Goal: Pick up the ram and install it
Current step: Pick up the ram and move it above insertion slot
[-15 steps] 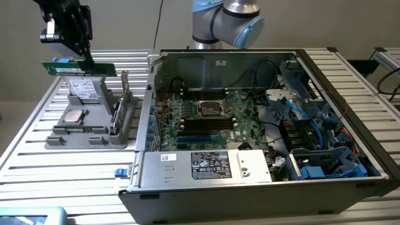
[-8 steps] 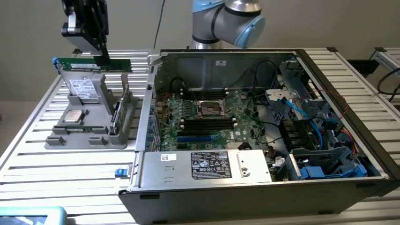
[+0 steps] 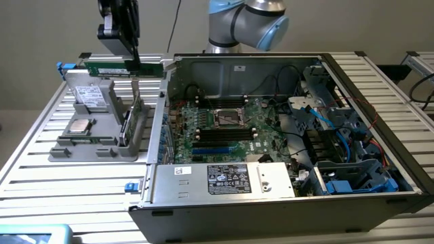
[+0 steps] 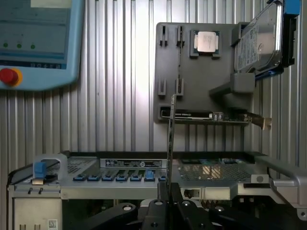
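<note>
While fingers (image 3: 134, 57) grip it, the ram (image 3: 109, 67) hangs clear above tray (image 3: 81, 152).

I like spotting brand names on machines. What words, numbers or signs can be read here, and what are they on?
Nothing here can be read; all the print is too small.
Large black label on the grey metal computer case: rows of print and marks, unreadable.
Silver hard drive, its label: unreadable.
Thin green ram stick: no print legible.
Pale blue control pendant, its screen: unreadable.
</note>
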Tool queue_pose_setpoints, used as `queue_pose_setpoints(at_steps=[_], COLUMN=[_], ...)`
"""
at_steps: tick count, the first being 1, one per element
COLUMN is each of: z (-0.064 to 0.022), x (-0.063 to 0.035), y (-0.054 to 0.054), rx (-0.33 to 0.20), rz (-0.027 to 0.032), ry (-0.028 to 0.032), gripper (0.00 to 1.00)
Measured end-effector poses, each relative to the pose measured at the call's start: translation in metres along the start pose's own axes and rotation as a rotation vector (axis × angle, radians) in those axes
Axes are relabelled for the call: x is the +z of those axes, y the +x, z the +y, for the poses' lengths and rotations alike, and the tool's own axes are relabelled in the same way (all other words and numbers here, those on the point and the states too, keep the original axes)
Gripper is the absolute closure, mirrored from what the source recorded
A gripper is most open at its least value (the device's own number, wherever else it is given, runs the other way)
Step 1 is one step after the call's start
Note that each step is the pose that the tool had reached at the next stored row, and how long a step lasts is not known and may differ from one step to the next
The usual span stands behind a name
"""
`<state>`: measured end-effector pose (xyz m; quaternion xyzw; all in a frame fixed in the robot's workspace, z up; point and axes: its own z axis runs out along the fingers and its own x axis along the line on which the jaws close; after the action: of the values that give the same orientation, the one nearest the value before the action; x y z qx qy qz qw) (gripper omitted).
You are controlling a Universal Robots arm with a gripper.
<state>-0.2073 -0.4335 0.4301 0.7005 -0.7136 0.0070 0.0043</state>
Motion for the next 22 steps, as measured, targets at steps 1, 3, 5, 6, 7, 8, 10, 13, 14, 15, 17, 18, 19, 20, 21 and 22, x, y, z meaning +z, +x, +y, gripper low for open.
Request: queue_pose_setpoints(at_steps=[1, 3, 5, 6, 7, 8, 10, 13, 14, 15, 17, 18, 19, 20, 21, 22], z=[-0.0043, -0.0135, -0.0226, -0.0271, -0.0318, -0.0365, -0.0455, -0.0591, -0.0635, -0.0681, -0.0771, -0.082, -0.0865, -0.0909, -0.0955, -0.1], x=[0.0, 0.0, 0.0001, 0.0001, 0.0001, 0.0002, 0.0005, 0.0012, 0.0014, 0.0015, 0.002, 0.0024, 0.003, 0.0038, 0.0047, 0.0058], y=[0.0, 0.0, 0.0, -0.001, -0.001, -0.001, -0.001, -0.001, -0.001, -0.001, -0.001, -0.002, -0.002, -0.002, -0.002, -0.002], rx=[-0.001, -0.002, -0.003, -0.003, -0.004, -0.004, -0.005, -0.007, -0.008, -0.009, -0.009, -0.009, -0.009, -0.009, -0.009, -0.009], rz=[0.0001, 0.0001, 0.0, 0.0001, 0.0001, 0.0001, 0.0002, 0.0001, 0.0001, 0.0001, 0.0002, 0.0002, 0.0002, 0.0001, 0.0001, 0.0001], ry=[-0.0002, -0.0006, -0.0015, -0.0022, -0.0029, -0.0038, -0.0047, -0.0048, -0.0048, -0.0048, -0.0048, -0.0048, -0.0048, -0.0048, -0.0048, -0.0048], gripper=[0.87, 0.87, 0.87, 0.87, 0.87, 0.87, 0.87, 0.87, 0.87, 0.87, 0.87, 0.87, 0.87, 0.87, 0.87, 0.87])
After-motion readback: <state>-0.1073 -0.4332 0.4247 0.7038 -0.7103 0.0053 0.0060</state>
